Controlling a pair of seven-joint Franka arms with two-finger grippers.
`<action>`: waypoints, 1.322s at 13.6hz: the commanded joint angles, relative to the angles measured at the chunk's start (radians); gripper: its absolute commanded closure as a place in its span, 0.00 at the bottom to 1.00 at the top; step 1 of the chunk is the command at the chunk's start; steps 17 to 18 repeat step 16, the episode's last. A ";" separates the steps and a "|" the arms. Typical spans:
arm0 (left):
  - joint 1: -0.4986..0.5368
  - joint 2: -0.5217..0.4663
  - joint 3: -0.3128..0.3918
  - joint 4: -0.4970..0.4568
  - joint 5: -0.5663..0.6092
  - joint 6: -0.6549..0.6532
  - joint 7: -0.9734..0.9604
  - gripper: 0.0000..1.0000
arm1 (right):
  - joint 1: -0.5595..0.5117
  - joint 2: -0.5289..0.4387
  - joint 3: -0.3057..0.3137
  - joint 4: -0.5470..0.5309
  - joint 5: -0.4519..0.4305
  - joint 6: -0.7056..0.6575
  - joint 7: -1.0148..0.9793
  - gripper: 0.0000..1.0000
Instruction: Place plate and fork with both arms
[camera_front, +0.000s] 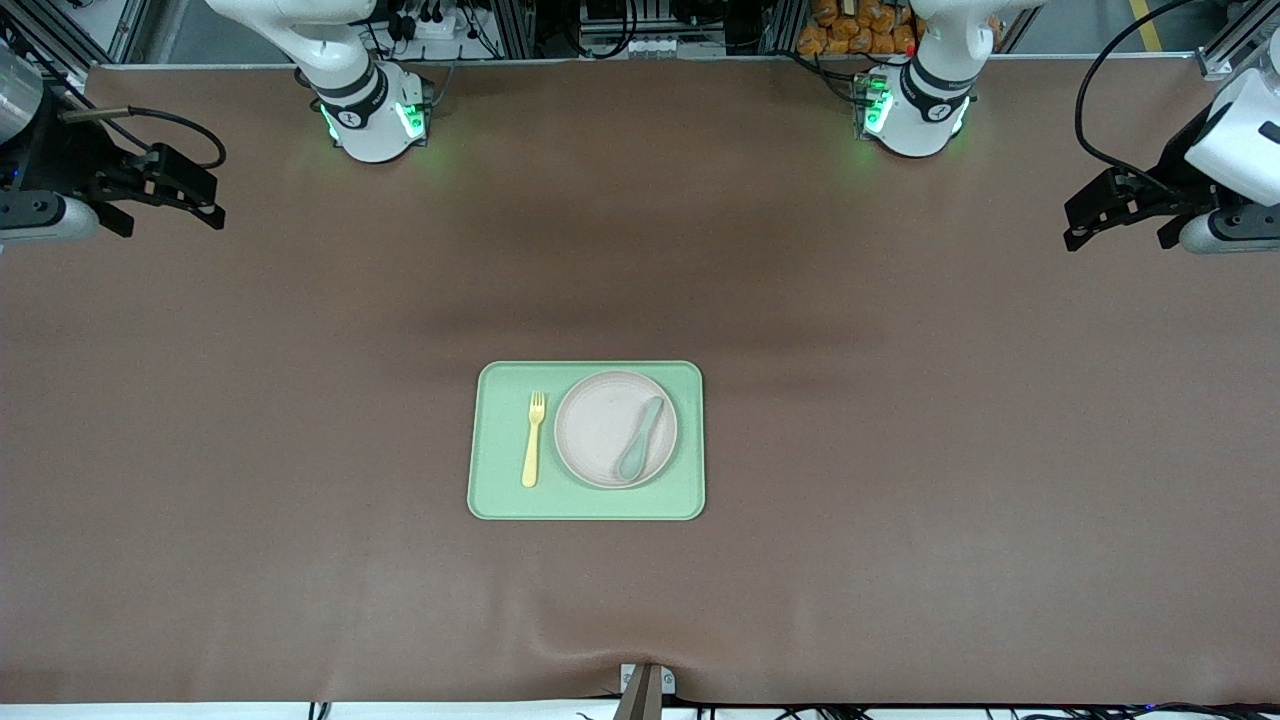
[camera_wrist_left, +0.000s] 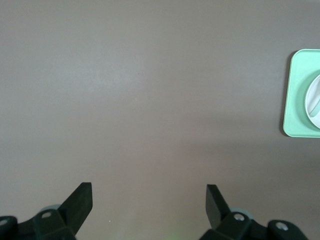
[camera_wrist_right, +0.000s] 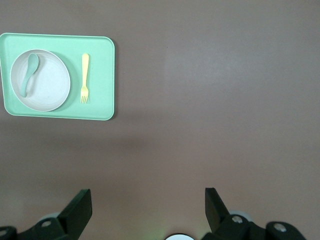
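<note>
The beige speckled plate (camera_front: 600, 440) lies on a light green tray (camera_front: 500, 500) in the middle of the table. The pale yellow fork (camera_front: 534, 440) lies on the tray beside the plate, toward the right arm's end. My right gripper (camera_front: 205, 205) is open and empty, up over bare table at the right arm's end. My left gripper (camera_front: 1075, 228) is open and empty, up over bare table at the left arm's end. The right wrist view shows its gripper (camera_wrist_right: 148, 202), the plate (camera_wrist_right: 47, 87) and the fork (camera_wrist_right: 85, 77). The left wrist view shows its gripper (camera_wrist_left: 149, 200) and a sliver of the plate (camera_wrist_left: 311, 95).
A grey-green spoon (camera_front: 640, 438) lies in the plate; it also shows in the right wrist view (camera_wrist_right: 29, 75). The tray shows in the right wrist view (camera_wrist_right: 102, 65), and its edge in the left wrist view (camera_wrist_left: 295, 100). Brown matting covers the table (camera_front: 900, 450).
</note>
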 joint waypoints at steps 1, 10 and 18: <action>0.014 -0.022 -0.001 0.015 -0.013 -0.041 0.022 0.00 | -0.007 -0.021 0.006 -0.019 -0.012 0.010 -0.016 0.00; 0.014 -0.031 0.005 0.013 -0.022 -0.056 0.024 0.00 | -0.011 -0.016 0.004 -0.019 -0.012 0.027 -0.019 0.00; 0.023 -0.016 0.013 0.056 -0.030 -0.068 0.042 0.00 | -0.011 -0.015 -0.002 -0.019 -0.012 0.027 -0.020 0.00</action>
